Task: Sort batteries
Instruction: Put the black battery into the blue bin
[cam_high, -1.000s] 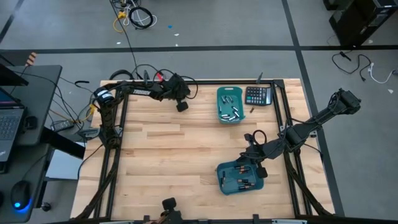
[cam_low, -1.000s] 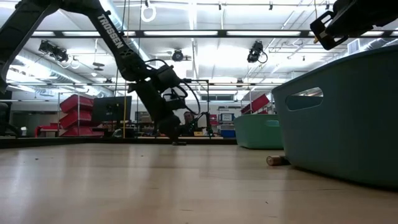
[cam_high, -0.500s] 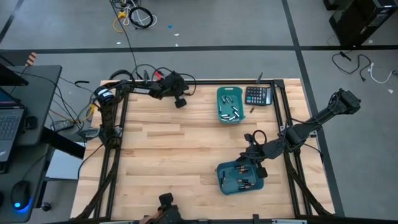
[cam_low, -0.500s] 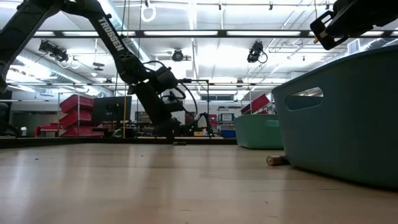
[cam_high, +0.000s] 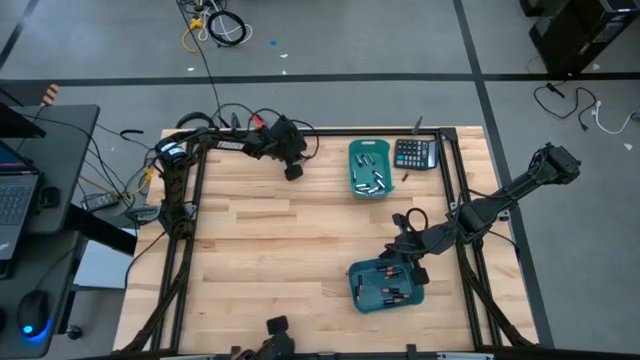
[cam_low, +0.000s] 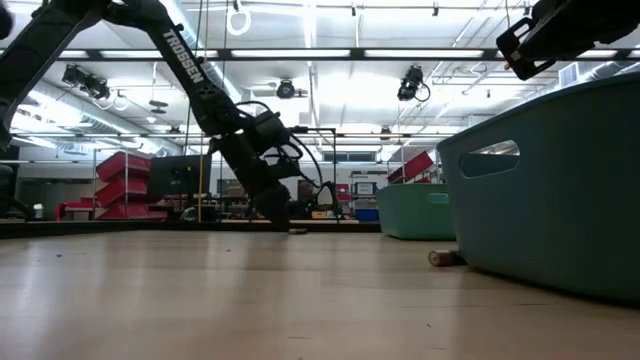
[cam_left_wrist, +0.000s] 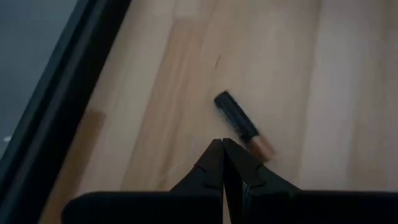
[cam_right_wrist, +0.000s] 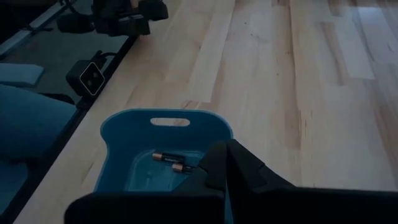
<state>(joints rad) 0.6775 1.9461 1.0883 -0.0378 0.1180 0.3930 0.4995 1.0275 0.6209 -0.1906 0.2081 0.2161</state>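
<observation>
High view: most small cylindrical batteries (cam_high: 368, 178) are binned; one black copper-tipped battery (cam_left_wrist: 244, 126) lies unsorted before the closed, empty left end effector (cam_left_wrist: 222, 149).

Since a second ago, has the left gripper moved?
Yes. The left gripper pulled back toward the far table edge, then returned toward the teal bin of silvery batteries.

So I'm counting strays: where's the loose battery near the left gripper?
The battery lies on the table at its far-left edge, just beyond the shut left gripper.

Calculator (cam_high: 415, 153) beside far teal bin (cam_high: 369, 170)
</observation>
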